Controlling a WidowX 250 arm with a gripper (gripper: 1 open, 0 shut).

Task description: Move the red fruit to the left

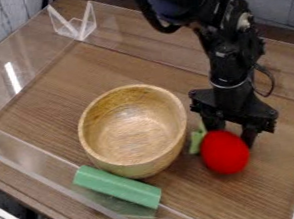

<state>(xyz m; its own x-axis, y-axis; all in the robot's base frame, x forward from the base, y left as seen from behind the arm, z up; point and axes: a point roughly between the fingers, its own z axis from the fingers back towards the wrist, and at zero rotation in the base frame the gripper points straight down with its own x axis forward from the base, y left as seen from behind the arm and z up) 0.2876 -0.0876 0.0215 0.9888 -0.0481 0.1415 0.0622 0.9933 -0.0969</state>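
The red fruit, round with a green leafy stem on its left side, lies on the wooden table right of the wooden bowl. My black gripper points straight down and has come low over the fruit. Its jaws stand apart, one on each side of the fruit's upper part. I cannot tell whether the fingers press on the fruit. The fruit still rests on the table.
A green rectangular block lies in front of the bowl near the front wall. Clear acrylic walls ring the table, and a clear stand sits at the back left. Bare wood lies behind the bowl.
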